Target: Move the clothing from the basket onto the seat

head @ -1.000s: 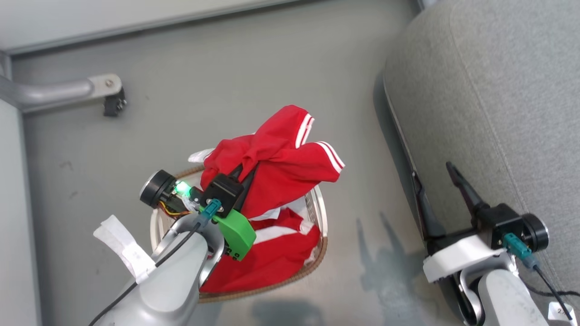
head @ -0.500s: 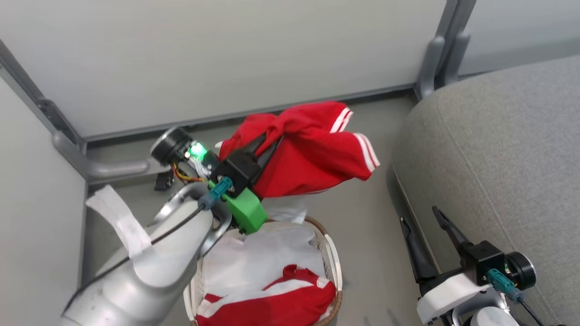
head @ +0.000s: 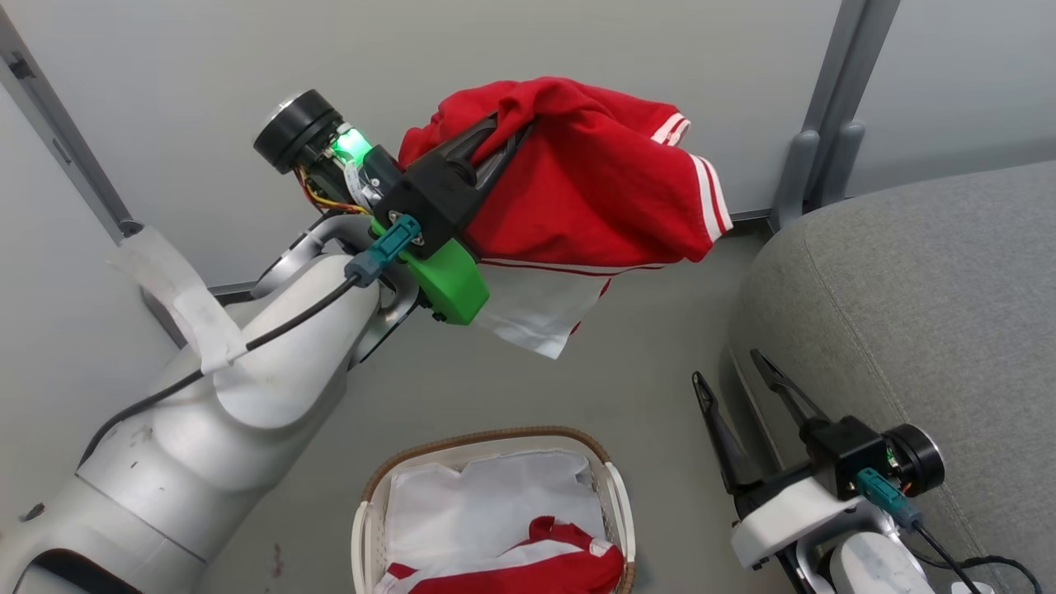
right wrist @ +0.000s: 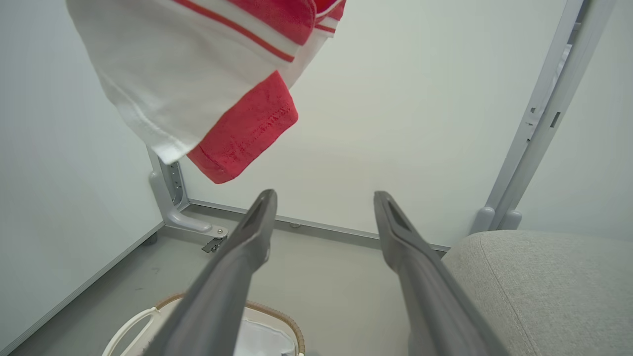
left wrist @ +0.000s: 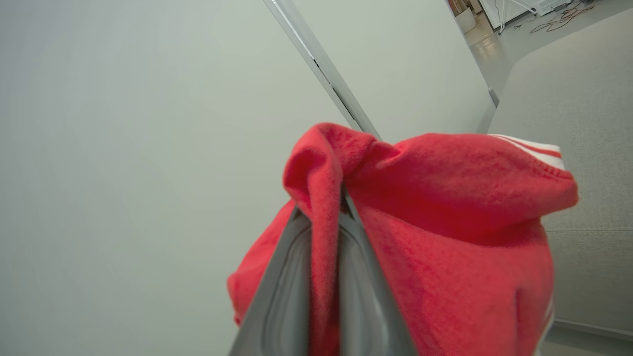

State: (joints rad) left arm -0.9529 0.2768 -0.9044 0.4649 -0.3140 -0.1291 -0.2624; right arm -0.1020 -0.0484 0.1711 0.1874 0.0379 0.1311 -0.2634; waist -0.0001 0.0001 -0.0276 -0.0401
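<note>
Closest to you, the basket [head: 495, 432] sits on the grey floor [head: 643, 396]. Its white liner [head: 487, 503] is crumpled inside, and a red piece [head: 536, 569] with a white stripe lies on the liner at the basket's near end. Just right of the basket, your right gripper [head: 728, 367] hangs low with its jaws wide apart and nothing between them, in the gap between the basket and the seat [head: 924, 313]. In the right wrist view its two fingers [right wrist: 232, 277] spread above the basket's brown rim. Beyond the basket and well above it, your left gripper [head: 513, 134] has its jaws pressed together on a bunched fold of the red garment [head: 594, 181]. In the left wrist view the cloth is pinched between the fingers [left wrist: 287, 287] and spills over their tips. That garment hangs clear of the basket and the floor, with white stripes along the edge that faces the seat. A white panel droops from its underside toward the basket. The seat, a large grey cushion, stands to the right of the basket and apart from it, and you have no clothing on it yet. Farthest off, behind the basket, a pale wall panel [head: 206, 66] stands beside a grey upright post [head: 841, 91].
</note>
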